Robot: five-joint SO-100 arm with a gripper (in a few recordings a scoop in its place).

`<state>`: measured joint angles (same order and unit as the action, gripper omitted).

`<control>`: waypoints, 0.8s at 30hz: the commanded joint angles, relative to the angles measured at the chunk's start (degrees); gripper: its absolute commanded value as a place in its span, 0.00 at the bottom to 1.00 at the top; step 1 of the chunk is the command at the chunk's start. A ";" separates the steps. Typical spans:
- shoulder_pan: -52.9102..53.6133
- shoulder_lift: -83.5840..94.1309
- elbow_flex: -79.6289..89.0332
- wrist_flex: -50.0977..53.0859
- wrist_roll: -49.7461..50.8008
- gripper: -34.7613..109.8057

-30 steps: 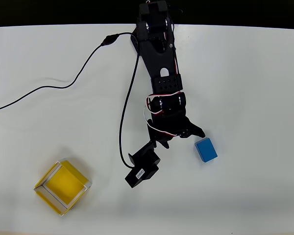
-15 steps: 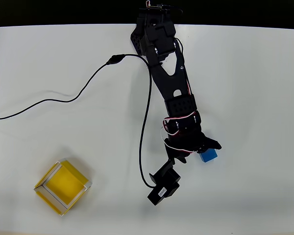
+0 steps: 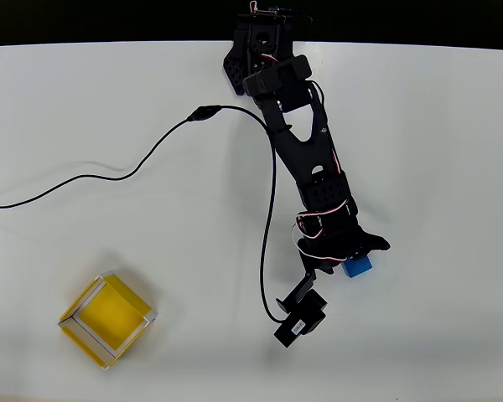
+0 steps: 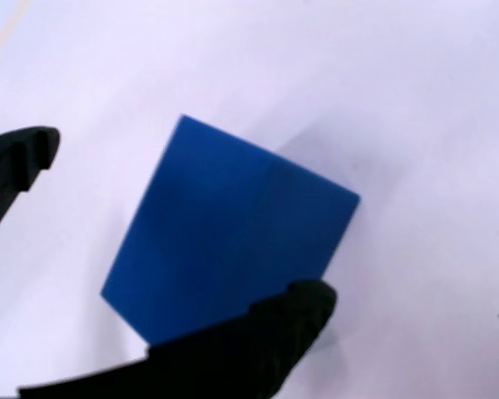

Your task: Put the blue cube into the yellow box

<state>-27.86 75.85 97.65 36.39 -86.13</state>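
the overhead view looks straight down on the whole white tabletop (image 3: 453, 126) from far above. the wrist view looks closely down at the blue cube (image 4: 224, 233), which both views share (image 3: 358, 267).

One blue cube (image 3: 358, 266) sits on the worktop (image 3: 453, 126) toward its lower right. One yellow box (image 3: 107, 320) stands near the lower left corner. One black cable (image 3: 142, 159) trails to the left edge. One arm has one hand (image 3: 350, 249).

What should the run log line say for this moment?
phase: reaching | gripper: open, around blue cube, not closed | blue cube: on table | yellow box: empty, far left in overhead view
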 commanded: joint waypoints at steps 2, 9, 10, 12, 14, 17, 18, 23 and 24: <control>-2.20 2.20 -6.33 -1.67 0.26 0.63; -3.25 0.35 -6.24 -1.85 0.70 0.60; -3.43 0.09 -6.24 -1.85 0.88 0.59; -3.60 -0.44 -6.24 -1.85 0.97 0.58; -3.60 -0.79 -6.15 -2.11 1.05 0.57; -3.78 -1.32 -6.15 -2.55 1.23 0.54; -3.78 -1.41 -6.15 -2.64 1.14 0.53; -3.78 -1.67 -5.36 -3.96 1.32 0.47; -3.78 -1.67 -5.19 -4.13 1.14 0.46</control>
<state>-30.76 71.46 97.03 33.31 -84.11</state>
